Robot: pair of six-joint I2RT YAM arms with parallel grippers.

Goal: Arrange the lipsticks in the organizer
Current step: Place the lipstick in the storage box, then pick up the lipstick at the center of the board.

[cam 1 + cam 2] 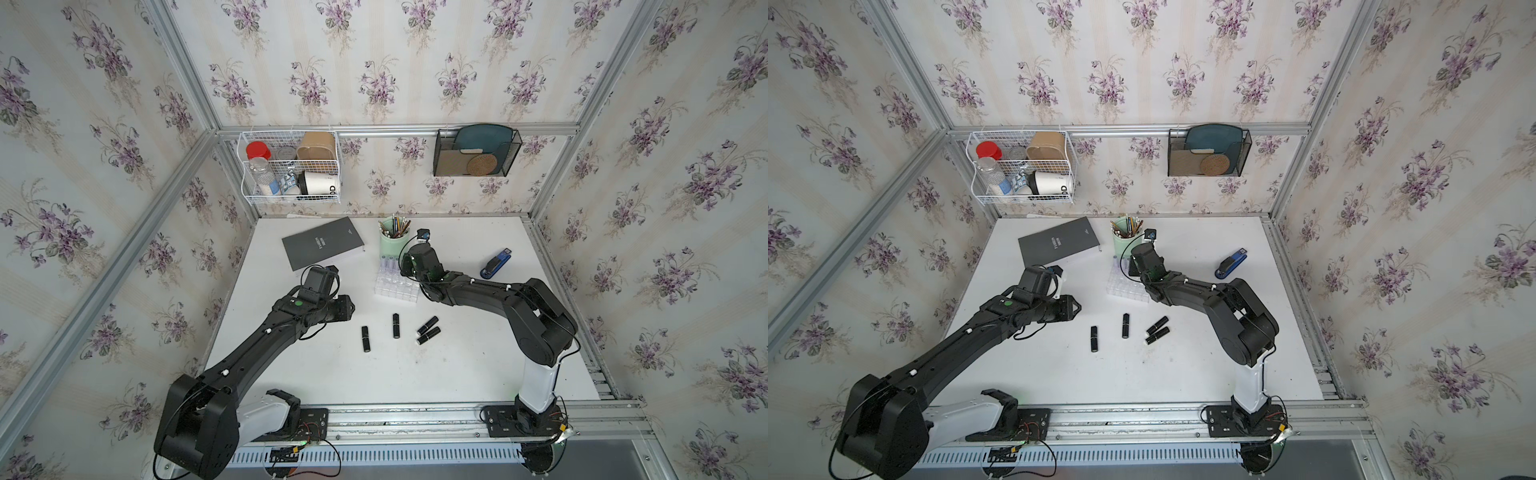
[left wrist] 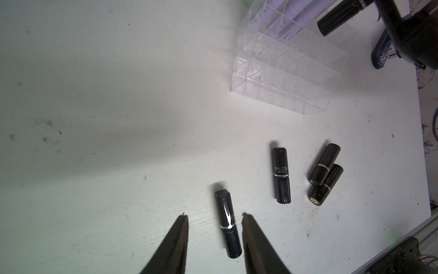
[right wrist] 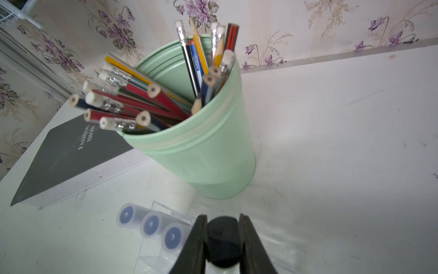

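Faceted black lipstick (image 2: 227, 223), glossy, flat on bench (image 2: 94, 118) between tips of left end effector (image 2: 214, 215); jaws apart, not gripping. Three more black lipsticks (image 2: 280, 175) lie ahead of tips. Right end effector (image 3: 222, 215) clenched on round black lipstick (image 3: 222, 239) above clear gridded organizer (image 2: 284, 78), beside three lilac lipsticks (image 3: 150, 224) standing in cells.

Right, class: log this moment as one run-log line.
left gripper: open, near lying lipstick | right gripper: shut on black lipstick by organizer | lilac lipsticks: three in organizer

organizer (image 1: 395, 289) partly hidden by right arm (image 1: 482, 291).
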